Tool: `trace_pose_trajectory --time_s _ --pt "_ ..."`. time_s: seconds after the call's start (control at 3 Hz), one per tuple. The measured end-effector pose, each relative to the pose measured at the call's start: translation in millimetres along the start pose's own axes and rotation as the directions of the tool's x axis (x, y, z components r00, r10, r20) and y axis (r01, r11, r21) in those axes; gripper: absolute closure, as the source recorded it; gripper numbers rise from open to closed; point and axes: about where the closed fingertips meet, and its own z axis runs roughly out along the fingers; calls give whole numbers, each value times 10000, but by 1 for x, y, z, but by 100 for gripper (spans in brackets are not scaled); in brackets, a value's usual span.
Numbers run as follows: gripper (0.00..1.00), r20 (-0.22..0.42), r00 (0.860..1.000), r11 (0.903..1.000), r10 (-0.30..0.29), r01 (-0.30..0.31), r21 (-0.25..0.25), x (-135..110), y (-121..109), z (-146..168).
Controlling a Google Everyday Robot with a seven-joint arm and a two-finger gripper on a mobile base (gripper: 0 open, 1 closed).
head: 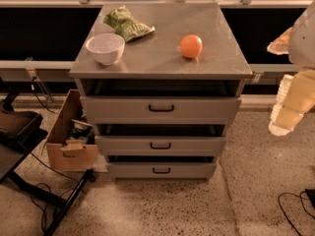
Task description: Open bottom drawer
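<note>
The grey metal cabinet [160, 63] stands in the middle of the camera view with three drawer fronts stacked one above another. The bottom drawer [161, 170] is the lowest and shortest front, with a small dark bar handle [161, 170] at its centre. A dark gap shows above its front panel. My gripper [285, 117] is at the right edge of the view, pale and bulky. It hangs in the air well to the right of the cabinet, higher than the cabinet top, and touches nothing.
A white bowl [105, 47], a green bag [127, 24] and an orange [191, 46] sit on the cabinet top. An open cardboard box [71, 136] stands against the cabinet's left side. Black stand legs and cables [54, 200] lie at lower left. A cable [295, 205] lies at lower right.
</note>
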Motion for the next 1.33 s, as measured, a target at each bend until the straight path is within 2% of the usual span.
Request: trace_pose_trajectory --time_s 0.67,1.0,1.33 --pt "0 47 9998 9996 195 -194 -207 -2 10 17" --pt "0 558 9958 9967 727 -706 -389 -20 37 43" --pt "0 703 9916 9914 1084 -1025 -819 -55 64 120"
